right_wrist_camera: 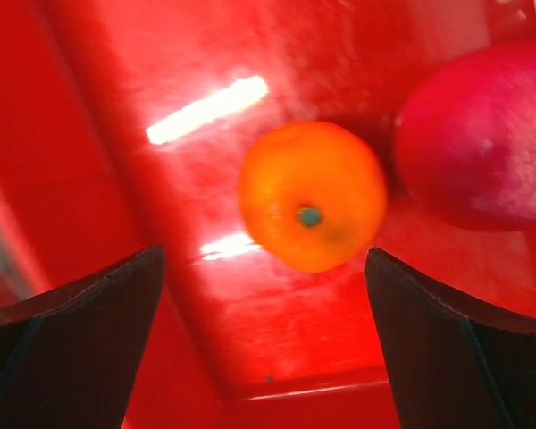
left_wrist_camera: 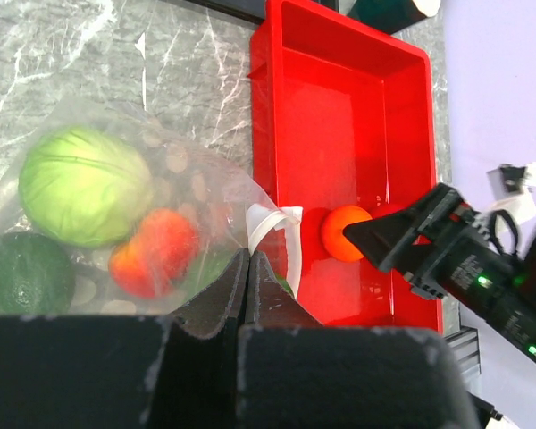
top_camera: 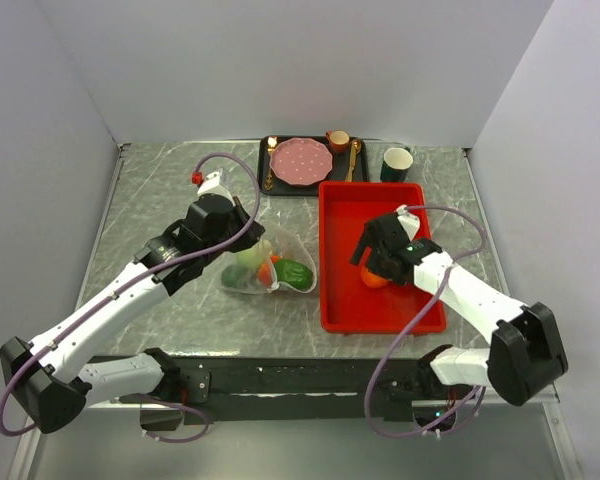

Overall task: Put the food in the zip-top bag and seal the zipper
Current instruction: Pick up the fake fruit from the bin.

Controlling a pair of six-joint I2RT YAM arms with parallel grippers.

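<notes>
Bench: grey marbled top with white veining and a matte finish. Thin pale metal trim runs along its back and side edges. Plain panels enclose it on three sides: back wall white, left wall and right wall faintly lavender-grey. A black mounting strip runs across the near edge. Light is even and diffuse from above, and shadows on the stone are soft.
</notes>
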